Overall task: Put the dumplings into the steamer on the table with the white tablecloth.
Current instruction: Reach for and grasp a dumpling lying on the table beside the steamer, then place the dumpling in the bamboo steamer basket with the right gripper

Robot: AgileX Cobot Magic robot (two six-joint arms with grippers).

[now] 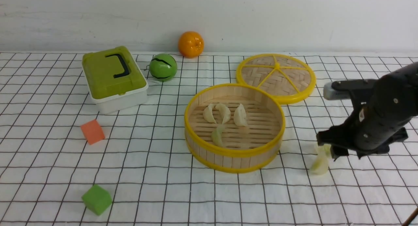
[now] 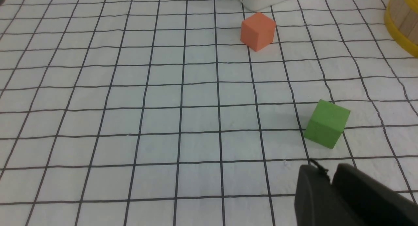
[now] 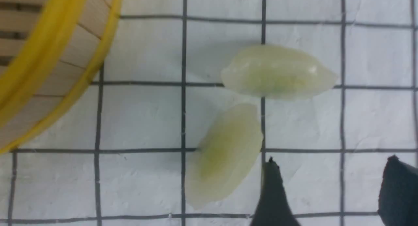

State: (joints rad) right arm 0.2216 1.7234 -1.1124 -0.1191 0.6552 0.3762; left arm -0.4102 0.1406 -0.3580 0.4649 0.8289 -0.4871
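Reaching arm: right arm entered from the front view's right edge, tilted down over the tabletop [image 1: 156,190].
Right gripper [image 3: 331,164]: fingers apart, empty, beside two greenish dumplings [image 3: 225,154] at frame centre.
Left gripper [image 2: 329,183]: fingers together, empty.
Steamer [image 1: 235,153]: front-view centre, four dumplings [image 1: 240,116] inside.

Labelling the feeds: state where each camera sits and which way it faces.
Front: between the arms, facing the wall over steamer; right gripper shows.
Left wrist: angled down at orange cube, green cube; left gripper shows.
Right wrist: straight down on two dumplings; right gripper shows.
Shared: front and right wrist both show steamer and those dumplings.
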